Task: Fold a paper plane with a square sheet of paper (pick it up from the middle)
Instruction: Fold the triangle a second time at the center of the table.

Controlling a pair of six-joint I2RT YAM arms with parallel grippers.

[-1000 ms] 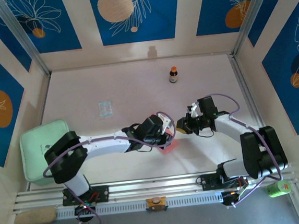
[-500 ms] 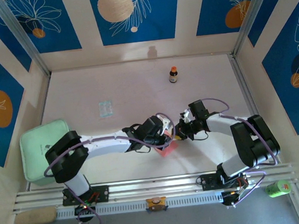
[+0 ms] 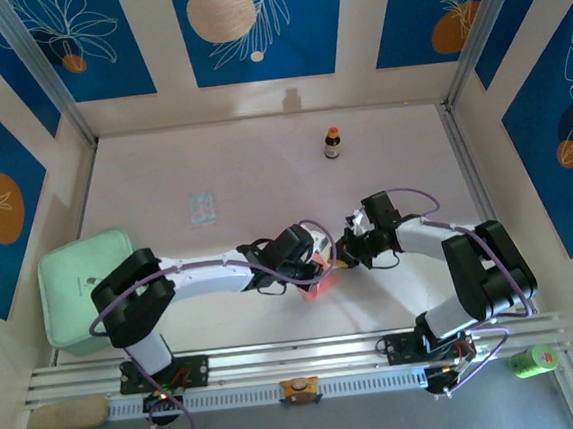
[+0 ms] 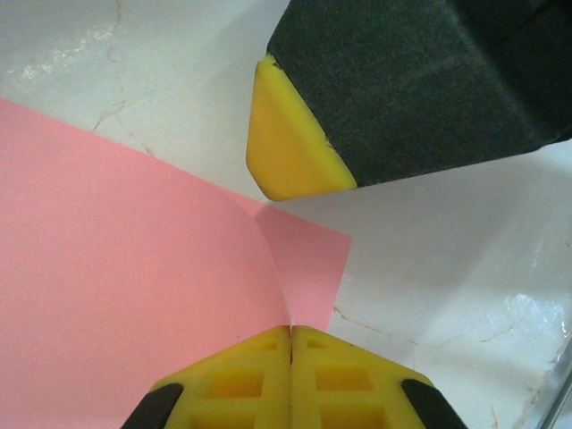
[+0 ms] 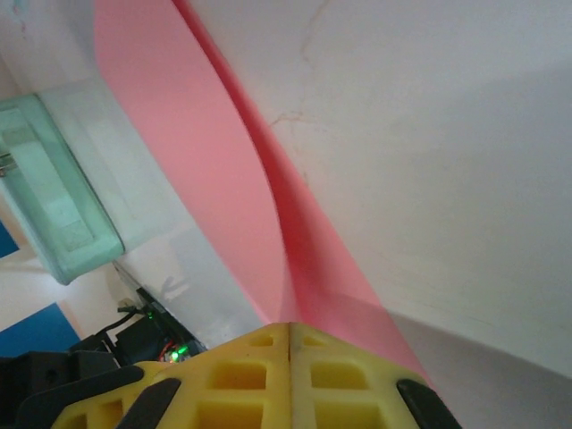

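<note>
The paper (image 4: 134,268) sits low and centre in the top view, a pink corner poking out from under my left wrist. What's new: a second ago the right arm was already reached in, close to the sheet. Now it's a little further in and the two claws are nearly nose to nose over it.

The left gripper (image 4: 290,349) is clamped tight, with a raised ridge of paper running right into its jaws, so it's pinching the sheet. The right gripper (image 5: 290,344) is closed too, and the pink strip runs straight into its tips, so it looks like it has the paper as well. I reckon this is the pinch-in-the-middle stage: one sheet with a soft bend, no plane shape yet.

Room-wise, the table (image 3: 213,181) is bare above and right of the grip. The packet (image 3: 202,209) is up-left and well apart, the bottle (image 3: 332,143) is way up by the back wall, and the green tub (image 3: 72,283) is at the left edge. The rail (image 3: 299,359) runs near, just below the paper, so I'd pull upward, not down.
</note>
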